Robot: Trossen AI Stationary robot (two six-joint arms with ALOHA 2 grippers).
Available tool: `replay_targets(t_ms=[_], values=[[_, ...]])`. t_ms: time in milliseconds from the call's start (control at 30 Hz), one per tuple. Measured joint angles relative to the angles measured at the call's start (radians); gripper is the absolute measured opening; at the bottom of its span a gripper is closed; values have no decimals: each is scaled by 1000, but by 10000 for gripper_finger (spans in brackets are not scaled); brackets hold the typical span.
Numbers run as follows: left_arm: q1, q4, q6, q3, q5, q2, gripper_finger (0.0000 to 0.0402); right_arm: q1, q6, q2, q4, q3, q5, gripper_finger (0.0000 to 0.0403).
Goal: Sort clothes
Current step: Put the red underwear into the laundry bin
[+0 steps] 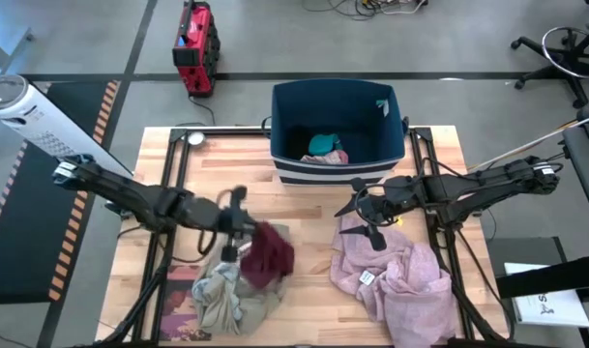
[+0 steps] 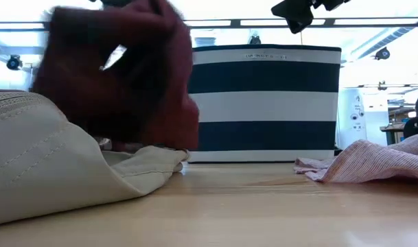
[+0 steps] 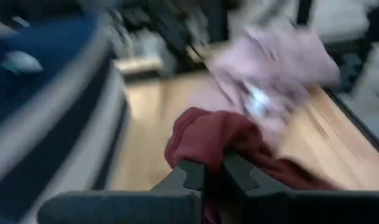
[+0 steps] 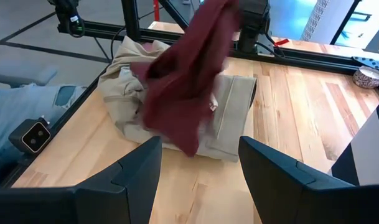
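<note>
Step now: L fingers [image 1: 238,232] pinch maroon top [image 1: 270,256], lifted over khaki pile [image 1: 226,295], near side of bin [image 1: 338,130]. R fingers [image 1: 362,208] spread, empty, above pink cloth [image 1: 396,275]. Next, prob.: carry top to bin, let go.

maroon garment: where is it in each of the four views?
High: maroon garment left of centre, hanging from the left gripper.
Low: upper left, lifted above the khaki garment.
Left wrist: bottom centre, pinched.
Right wrist: upper centre.
Shared landmark: striped bin.
</note>
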Motion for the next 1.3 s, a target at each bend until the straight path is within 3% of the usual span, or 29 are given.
replay_targets(t_ms=[133,400,600,867,1067,1300], values=[[58,123,42,1,-24,-64,2,0,0,0,1,0,0,199],[202,143,196,146,-6,-65,2,0,0,0,-2,0,0,199],[362,90,255,348,207,16,1,0,0,0,-7,0,-1,199],[559,-15,290,657,412,238,1,0,-1,0,-7,0,-1,199],[673,-72,308,885,450,445,1,0,-9,0,-14,0,-2,199],[762,-269,307,1171,513,694,1,0,-18,0,-26,0,-2,199]])
